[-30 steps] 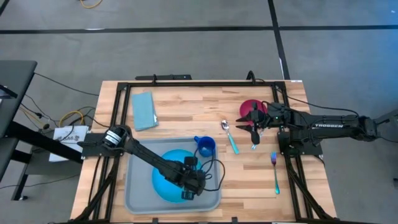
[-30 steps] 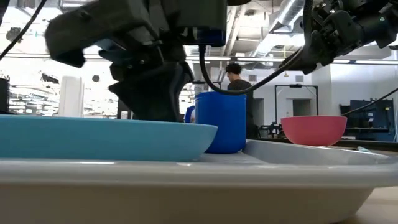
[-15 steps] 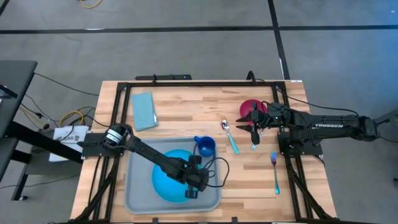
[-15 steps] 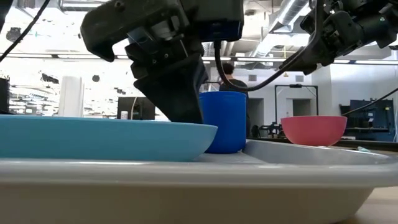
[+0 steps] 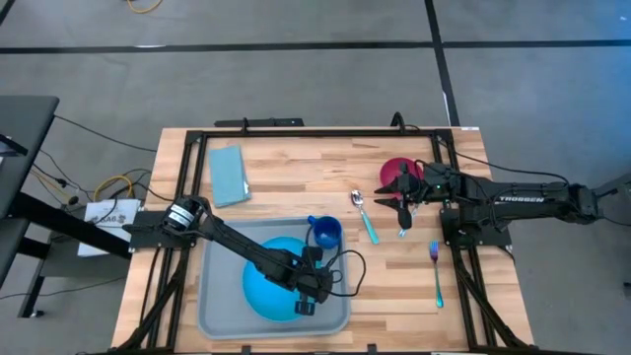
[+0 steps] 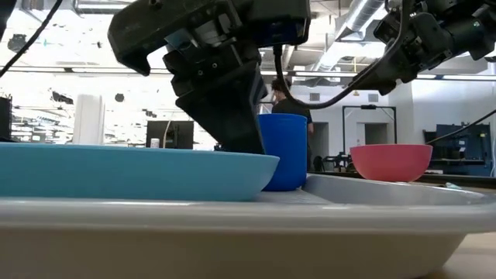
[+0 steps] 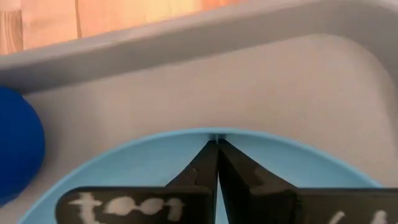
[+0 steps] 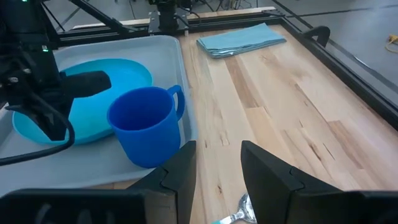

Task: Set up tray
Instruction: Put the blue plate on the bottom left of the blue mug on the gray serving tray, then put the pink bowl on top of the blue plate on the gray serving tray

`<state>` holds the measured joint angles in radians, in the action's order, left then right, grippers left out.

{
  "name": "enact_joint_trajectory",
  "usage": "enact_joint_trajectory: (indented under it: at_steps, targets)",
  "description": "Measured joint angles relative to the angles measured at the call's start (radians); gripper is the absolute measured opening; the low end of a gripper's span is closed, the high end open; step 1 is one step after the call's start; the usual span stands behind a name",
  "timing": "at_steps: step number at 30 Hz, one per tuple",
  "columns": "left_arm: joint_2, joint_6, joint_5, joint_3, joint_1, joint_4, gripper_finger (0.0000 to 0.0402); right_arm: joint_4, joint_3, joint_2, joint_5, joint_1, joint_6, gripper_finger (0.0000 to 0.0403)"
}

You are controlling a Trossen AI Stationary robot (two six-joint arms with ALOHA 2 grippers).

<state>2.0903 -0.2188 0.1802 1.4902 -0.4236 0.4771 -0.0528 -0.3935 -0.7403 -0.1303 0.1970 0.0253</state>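
Tray (image 5: 219, 296) sits at bench's near edge, left of centre, w/ blue plate (image 5: 268, 286) already in it and blue mug (image 5: 326, 233) in its far right corner. Left gripper (image 5: 305, 306) rests tips-down on the plate, fingers shut, pinching its rim. Still outside: fork to the right; further back, spoon (image 5: 363, 213), pink bowl (image 5: 393, 173), napkin (image 5: 230, 175) near far left corner. Right gripper (image 5: 403, 202) hovers by the bowl, fingers apart, empty. Left wrist view alone shows the closed tips touching the rim; low view shows a person behind.
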Motion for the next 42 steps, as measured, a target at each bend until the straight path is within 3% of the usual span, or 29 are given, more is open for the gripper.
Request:
enact_joint_trajectory:
  at_steps: [8,17,25,29,33,36,42]
  targets:
    - [0.0,0.017,-0.001,0.022,0.0,0.021,0.0,0.0,0.0,0.0,0.0,0.0,-0.002,0.0118]
    - [-0.003,0.059,0.038,0.266,0.0,0.312,0.0,-0.034,0.0,0.0,0.0,0.0,-0.057,0.0118]
    - [-0.005,0.141,0.236,0.542,0.0,0.647,0.0,-0.095,0.0,0.0,0.001,0.0,0.018,0.0118]
    - [-0.005,0.138,0.354,0.666,0.0,0.836,0.0001,-0.077,0.0,0.0,0.001,0.002,-0.073,0.0118]
    - [-0.006,0.028,0.43,0.776,0.0,1.076,0.0009,-0.075,0.0,0.0,0.001,-0.011,-0.157,0.0118]
    - [-0.024,-0.01,0.497,0.798,0.0,1.088,0.0022,-0.069,0.0,0.0,0.003,-0.013,-0.144,0.0118]
    - [-0.051,0.059,0.618,0.798,0.011,1.094,0.0061,-0.001,0.0,-0.002,0.036,-0.01,-0.101,0.0118]
